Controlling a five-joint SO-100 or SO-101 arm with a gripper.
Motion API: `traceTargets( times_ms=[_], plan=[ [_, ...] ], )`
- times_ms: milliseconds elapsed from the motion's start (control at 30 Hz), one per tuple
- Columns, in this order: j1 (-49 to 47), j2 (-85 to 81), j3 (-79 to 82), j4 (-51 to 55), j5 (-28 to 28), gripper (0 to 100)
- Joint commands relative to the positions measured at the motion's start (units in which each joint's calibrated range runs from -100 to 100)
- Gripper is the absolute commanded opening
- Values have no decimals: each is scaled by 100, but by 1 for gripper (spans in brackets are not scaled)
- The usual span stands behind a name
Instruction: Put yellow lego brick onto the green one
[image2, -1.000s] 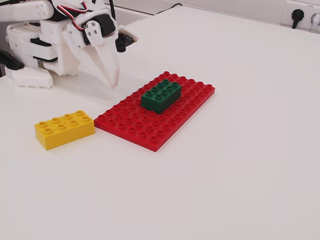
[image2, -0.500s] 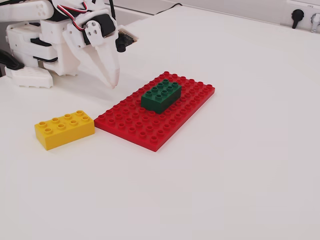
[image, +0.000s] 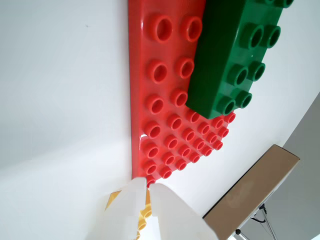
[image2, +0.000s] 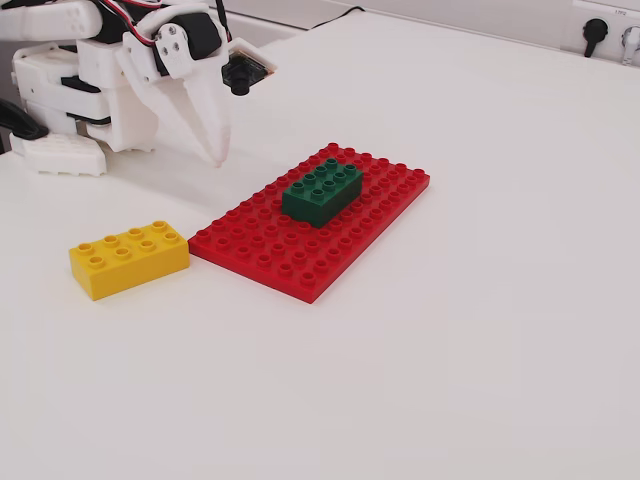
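The yellow lego brick (image2: 128, 258) lies studs-up on the white table, just left of the red studded baseplate (image2: 310, 225). On the far half of that plate sits the green brick (image2: 322, 192). My gripper (image2: 215, 155) hangs shut and empty above the table, behind the plate's left corner, apart from both bricks. In the wrist view the pale fingertips (image: 145, 186) meet at the bottom edge. A sliver of the yellow brick (image: 113, 199) shows behind them. The green brick (image: 235, 55) fills the top right on the red plate (image: 160, 100).
The arm's white base (image2: 60, 90) stands at the back left of the table. Wall sockets (image2: 597, 35) sit at the far right edge. A brown cardboard box (image: 255, 190) shows beyond the table in the wrist view.
The gripper has lifted a little and drifted left and back, away from the red plate. Both bricks and the plate have stayed put.
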Motion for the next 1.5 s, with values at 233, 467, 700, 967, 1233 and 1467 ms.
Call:
traceTargets(
  times_ms=[233,467,700,967,1233,1467],
  plan=[
    [379,41,-707,257,33,6],
    [387,57,-1394,422,38,7],
    [829,485,-1963,422,38,7],
    [1278,2898,-4395,1001,38,7],
    [1743,4481,-5443,1131,17,7],
    [2133,5193,-5452,1122,28,7]
  ],
)
